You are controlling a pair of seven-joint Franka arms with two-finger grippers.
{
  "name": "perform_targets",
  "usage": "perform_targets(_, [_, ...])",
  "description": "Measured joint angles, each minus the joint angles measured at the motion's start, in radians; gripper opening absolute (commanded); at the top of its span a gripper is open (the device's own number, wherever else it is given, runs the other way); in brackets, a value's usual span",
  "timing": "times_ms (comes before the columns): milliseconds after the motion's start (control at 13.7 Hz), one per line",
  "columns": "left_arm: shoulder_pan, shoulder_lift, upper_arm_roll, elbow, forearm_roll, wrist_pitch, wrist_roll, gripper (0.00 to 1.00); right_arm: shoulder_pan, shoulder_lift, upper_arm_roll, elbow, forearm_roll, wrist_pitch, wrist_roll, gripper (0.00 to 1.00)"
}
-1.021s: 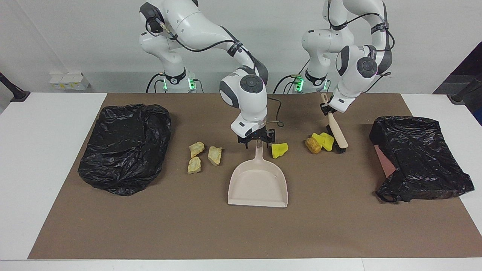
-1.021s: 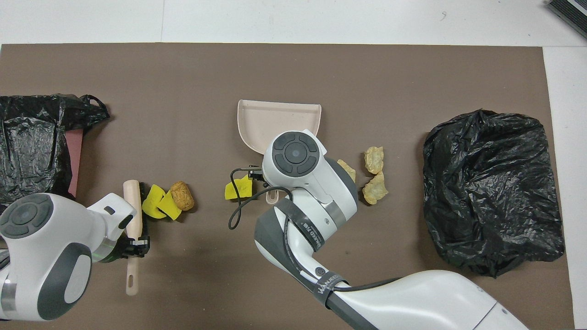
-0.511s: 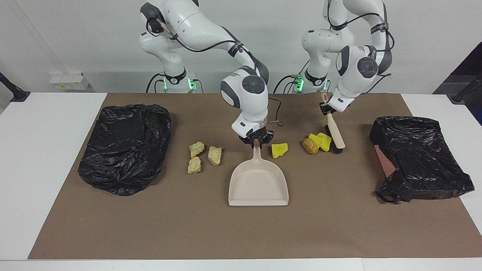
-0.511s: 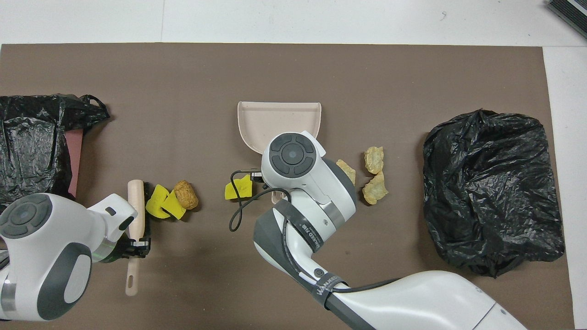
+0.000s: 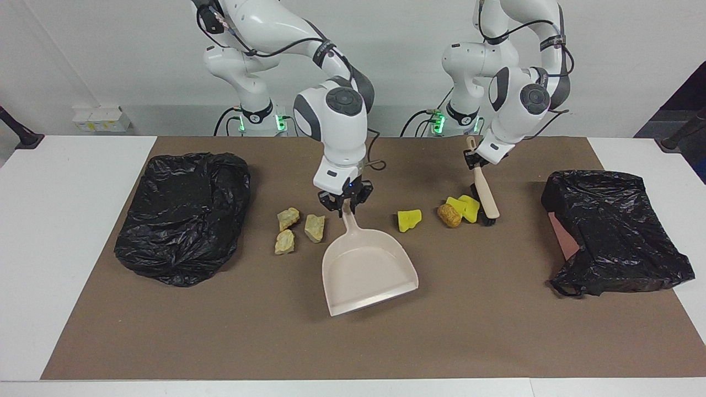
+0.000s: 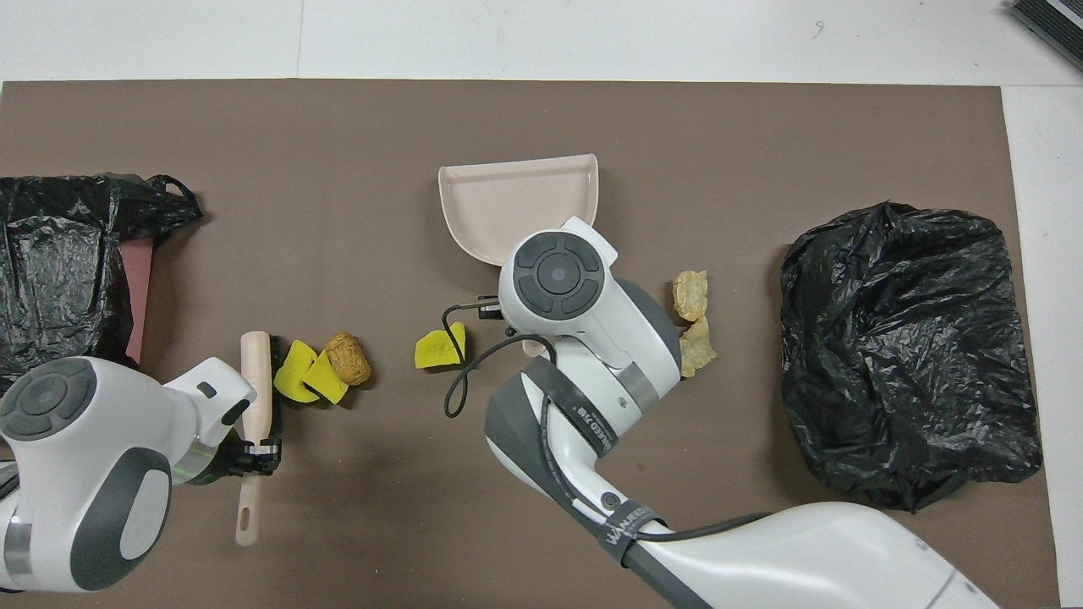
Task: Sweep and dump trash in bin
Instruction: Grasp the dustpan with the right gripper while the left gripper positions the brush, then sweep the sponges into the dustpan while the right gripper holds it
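Note:
My right gripper (image 5: 345,205) is shut on the handle of the beige dustpan (image 5: 367,270), whose mouth faces away from the robots; the pan also shows in the overhead view (image 6: 516,207). My left gripper (image 5: 475,161) is shut on the handle of the brush (image 5: 486,196), whose head rests against two yellow sponge bits (image 5: 464,206) and the brown lump (image 5: 449,215). A lone yellow sponge bit (image 5: 409,220) lies between them and the pan's handle. Three pale rock-like chunks (image 5: 288,218) lie beside the handle, toward the right arm's end.
A bin lined with a black bag (image 5: 185,215) stands at the right arm's end of the brown mat. Another black bag (image 5: 612,231) over a reddish box lies at the left arm's end. The mat's edge farthest from the robots (image 5: 353,353) is bare.
My right gripper has moved toward the rock chunks with the dustpan handle, swinging the pan askew. My left gripper's brush has pushed the two sponge bits and the brown lump toward the lone sponge bit.

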Motion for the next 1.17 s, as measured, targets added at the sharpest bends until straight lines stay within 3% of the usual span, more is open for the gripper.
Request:
perform_targets(292, [-0.025, 0.01, 0.0, -0.001, -0.033, 0.027, -0.019, 0.0, -0.032, -0.103, 0.002, -0.05, 0.03, -0.153, -0.543, 0.0])
perform_targets(584, [-0.102, 0.041, -0.001, -0.002, -0.042, 0.092, -0.109, 0.0, -0.07, -0.122, 0.001, -0.168, 0.046, -0.043, -0.959, 0.0])
perform_targets(1167, [-0.207, 0.076, -0.002, -0.002, -0.096, 0.155, -0.126, 0.0, -0.044, -0.123, 0.008, -0.304, 0.046, 0.025, -1.047, 0.0])
